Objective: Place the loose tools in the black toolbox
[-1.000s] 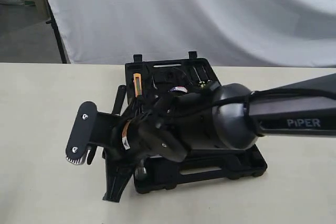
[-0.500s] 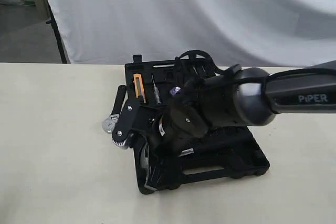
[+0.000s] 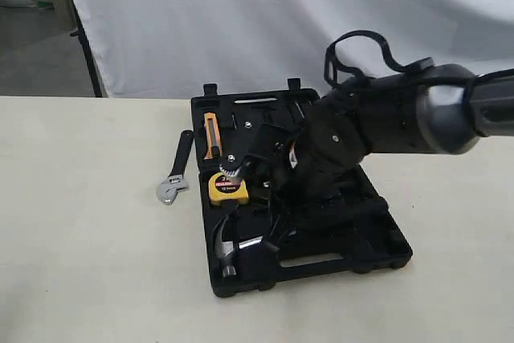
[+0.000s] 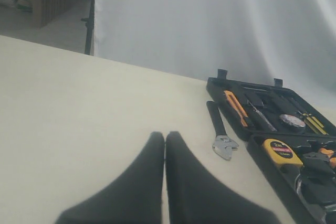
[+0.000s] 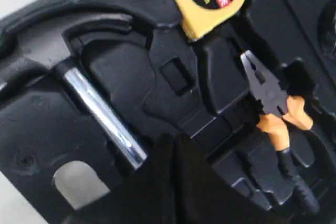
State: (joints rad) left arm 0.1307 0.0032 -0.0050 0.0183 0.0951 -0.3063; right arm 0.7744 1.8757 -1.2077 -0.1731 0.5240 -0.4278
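The black toolbox (image 3: 361, 251) lies open on the table. The steel claw hammer (image 3: 226, 244) rests in its front left recess, head (image 5: 44, 45) and shiny shaft (image 5: 102, 116) showing. Its handle is hidden under my right gripper (image 5: 173, 141), which hangs just above it, shut and empty. That gripper (image 3: 271, 245) reaches down from the arm over the toolbox. The adjustable wrench (image 3: 173, 173) lies on the table left of the toolbox (image 4: 251, 141). A small tape roll (image 4: 292, 121) sits in the far half. My left gripper (image 4: 165, 136) is shut over bare table, short of the wrench (image 4: 219, 134).
A yellow tape measure (image 3: 228, 189) and orange-handled pliers (image 5: 277, 109) sit in the toolbox. An orange knife (image 3: 210, 134) lies in the far half. White cloth hangs behind the table. The right arm's bulk covers the toolbox's middle.
The right arm has swung back from the toolbox's left side toward the right, uncovering the wrench, tape measure and hammer. Its gripper has stayed shut.
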